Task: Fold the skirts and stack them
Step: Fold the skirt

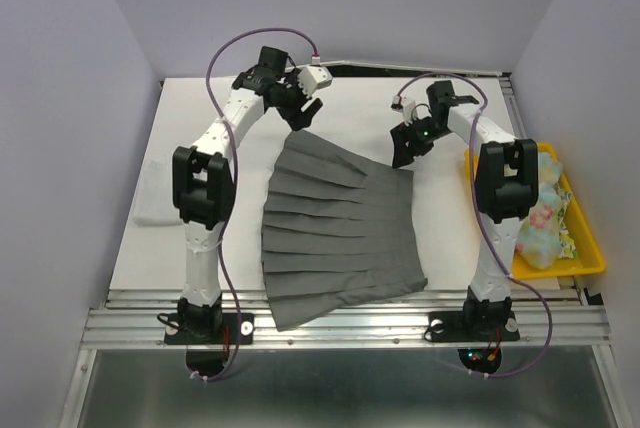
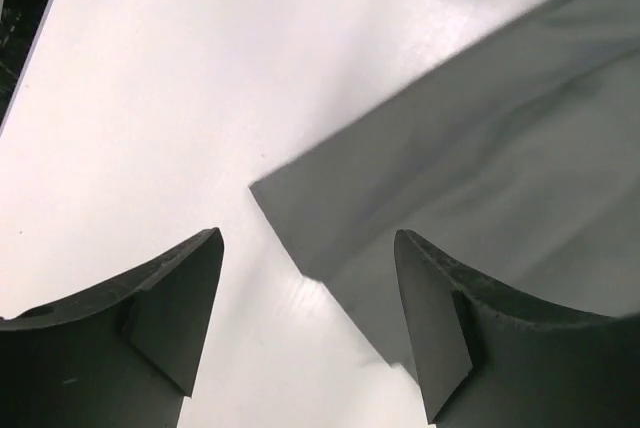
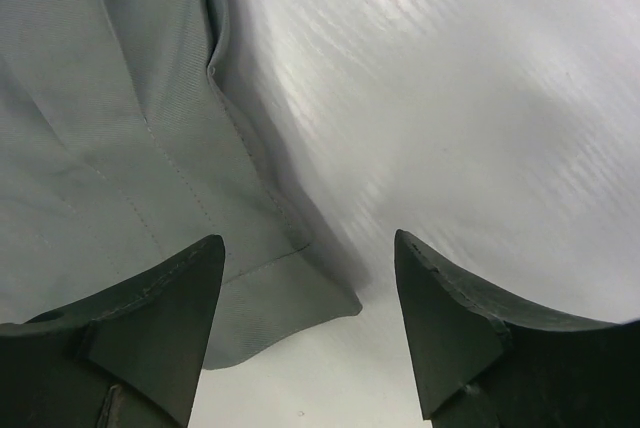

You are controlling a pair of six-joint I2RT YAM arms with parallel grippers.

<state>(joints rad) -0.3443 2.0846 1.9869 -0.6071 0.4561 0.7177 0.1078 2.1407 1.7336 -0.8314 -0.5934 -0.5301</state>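
Top view first: the dark charcoal grey pleated cloth skirt (image 1: 340, 238) lies spread flat on the white table (image 1: 200, 238), narrow waist end on the right and hem on the left, which looks to me like a setup for a clean fold. The left end effector (image 1: 300, 108) sits by the far hem corner and the right end effector (image 1: 410, 143) by the far waist corner, I'd guess so both corners can be lifted together. A pastel floral cloth bundle (image 1: 545, 223) waits in the yellow plastic tray (image 1: 590, 248) off to the right. Left wrist view: the jaws are wide apart and empty, and the skirt's corner (image 2: 480, 148) lies on the table below, just off the inner finger (image 2: 440, 338). Right wrist view: same deal, spread and holding nothing, with the stitched corner (image 3: 120, 148) flat on the table between the fingers (image 3: 160, 318), nearer the right one.
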